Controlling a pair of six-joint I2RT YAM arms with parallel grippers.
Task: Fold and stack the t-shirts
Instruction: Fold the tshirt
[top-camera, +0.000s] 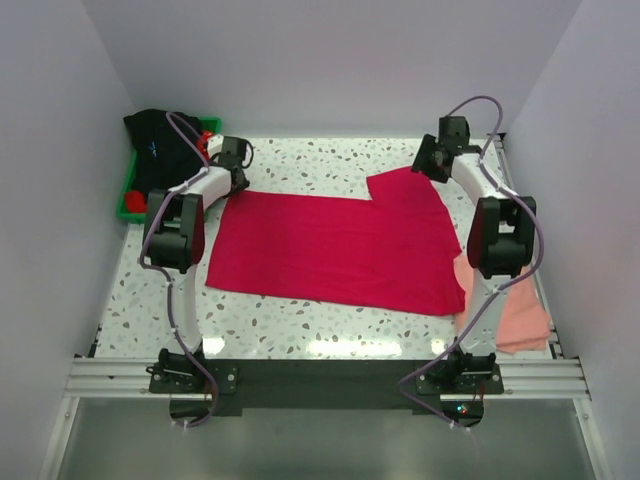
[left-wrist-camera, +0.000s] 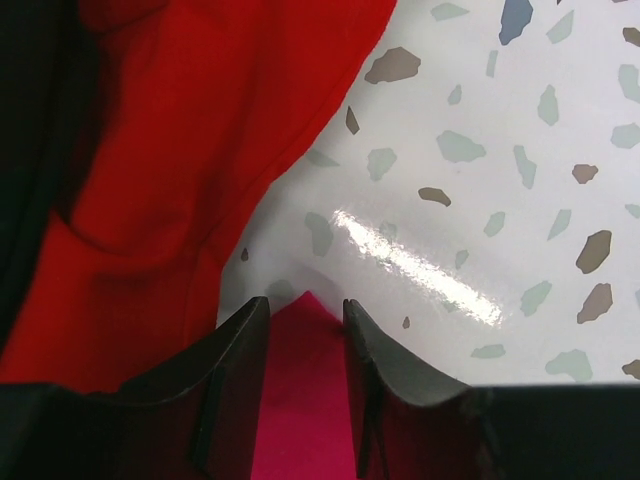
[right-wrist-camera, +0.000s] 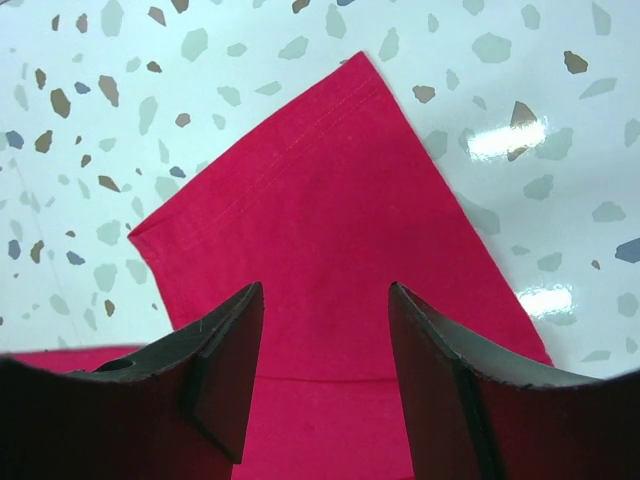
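Since the crimson-pink shirt (top-camera: 330, 250) lay spread flat across the middle of the surface (top-camera: 300, 160), it seemed to be the one being folded, and both arms were stretched out to its far edge. At the far left corner the left fingers (left-wrist-camera: 238, 350) stood a narrow gap apart with the tip of that corner lying between them. Whether they pressed the cloth could not be told, but the placement suited a pinch of the corner. At the far right the right fingers (right-wrist-camera: 225, 340) were set wide apart above the sleeve (right-wrist-camera: 330, 200), which jutted flat toward the far side. Taking hold at those two far points would probably let the arms draw the far edge toward the near one in an even fold. The salmon-pink shirt (top-camera: 520, 310) sat at the near right, partly hidden by the right arm, likely where the stack would go. The black shirt (top-camera: 160, 140) and bright red shirt (left-wrist-camera: 180, 180) waited at the green tray (top-camera: 126, 214) on the far left, just beside the left fingers.
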